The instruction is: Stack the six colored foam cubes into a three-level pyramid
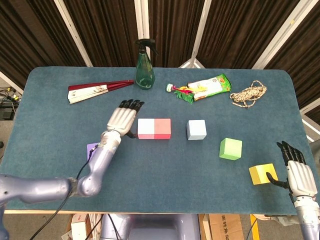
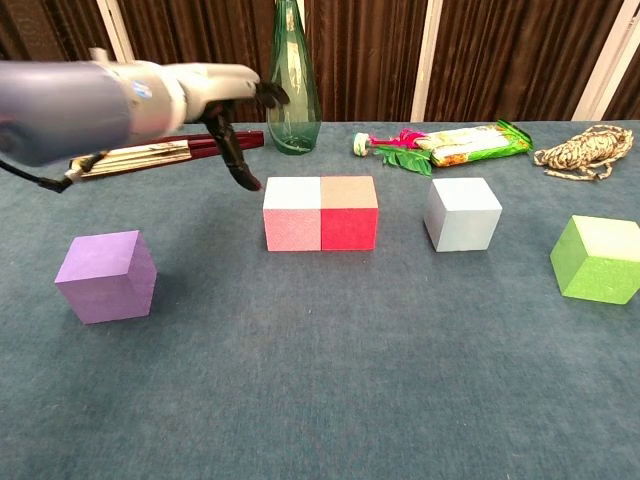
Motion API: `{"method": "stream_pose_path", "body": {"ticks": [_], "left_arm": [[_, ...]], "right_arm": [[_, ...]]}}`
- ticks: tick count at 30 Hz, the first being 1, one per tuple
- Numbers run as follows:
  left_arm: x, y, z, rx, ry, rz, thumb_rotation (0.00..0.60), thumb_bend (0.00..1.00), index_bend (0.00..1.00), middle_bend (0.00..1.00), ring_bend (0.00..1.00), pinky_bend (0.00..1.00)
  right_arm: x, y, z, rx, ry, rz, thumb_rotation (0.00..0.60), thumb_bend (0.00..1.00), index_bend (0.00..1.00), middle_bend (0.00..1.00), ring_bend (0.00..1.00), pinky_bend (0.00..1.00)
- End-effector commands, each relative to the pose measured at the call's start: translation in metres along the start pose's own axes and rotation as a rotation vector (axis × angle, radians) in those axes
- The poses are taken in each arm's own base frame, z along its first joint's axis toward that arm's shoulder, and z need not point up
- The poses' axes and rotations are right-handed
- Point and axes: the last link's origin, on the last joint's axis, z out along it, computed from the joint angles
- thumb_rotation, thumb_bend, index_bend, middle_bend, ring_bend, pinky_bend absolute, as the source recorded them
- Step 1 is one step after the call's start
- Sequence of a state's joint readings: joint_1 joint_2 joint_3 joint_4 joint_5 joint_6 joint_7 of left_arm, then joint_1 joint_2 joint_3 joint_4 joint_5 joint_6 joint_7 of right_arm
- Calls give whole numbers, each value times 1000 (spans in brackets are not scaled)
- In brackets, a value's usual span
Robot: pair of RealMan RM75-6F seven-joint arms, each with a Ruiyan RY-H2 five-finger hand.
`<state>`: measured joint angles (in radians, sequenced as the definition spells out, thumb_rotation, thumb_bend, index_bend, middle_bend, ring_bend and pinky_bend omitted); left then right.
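While the pink cube [image 1: 145,128] and red cube [image 1: 162,128] are being kept touching as base, the left hand [image 1: 121,119] is being lifted away from them, fingers [image 1: 131,104] spread, empty; the right hand [image 1: 299,175] is being rested open near the yellow cube [image 1: 261,173].

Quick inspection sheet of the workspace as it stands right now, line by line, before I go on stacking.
Surface: blue table, flat.
Job's things: pink cube and red cube touching side by side; pale blue cube, green cube, yellow cube and purple cube each apart; nothing stacked.
Clutter: spray bottle, folded fan, snack packet, rope bundle along the far edge.
Hands: left hand open, raised left of the pink cube; right hand open beside the yellow cube.
Cables: thin black cable along the left arm.
Surroundings: dark curtains.
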<state>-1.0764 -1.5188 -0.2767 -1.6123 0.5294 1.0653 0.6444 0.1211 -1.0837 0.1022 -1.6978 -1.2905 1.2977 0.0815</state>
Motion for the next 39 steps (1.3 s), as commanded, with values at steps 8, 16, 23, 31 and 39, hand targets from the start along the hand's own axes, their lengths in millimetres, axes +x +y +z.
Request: {"method": "stream_pose_path", "body": {"ticks": [8, 16, 23, 31, 39], "left_arm": [[13, -89, -110, 81, 188, -18, 600, 65, 0, 13, 0, 47], [6, -140, -177, 164, 240, 22, 600, 65, 0, 5, 0, 43], [7, -153, -190, 176, 248, -15, 600, 65, 0, 2, 0, 42], [13, -153, -191, 162, 254, -49, 600, 65, 0, 1, 0, 41], [17, -153, -192, 163, 266, -58, 600, 64, 0, 1, 0, 42]], "right_arm": [[-1, -2, -1, 20, 24, -56, 600, 313, 0, 0, 0, 0], [-3, -13, 0, 44, 44, -80, 600, 313, 0, 0, 0, 0], [2, -55, 25, 146, 29, -104, 600, 312, 0, 0, 0, 0], [-1, -143, 71, 329, -49, -131, 600, 309, 0, 0, 0, 0], [-31, -199, 106, 409, -174, -168, 600, 309, 0, 0, 0, 0]]}}
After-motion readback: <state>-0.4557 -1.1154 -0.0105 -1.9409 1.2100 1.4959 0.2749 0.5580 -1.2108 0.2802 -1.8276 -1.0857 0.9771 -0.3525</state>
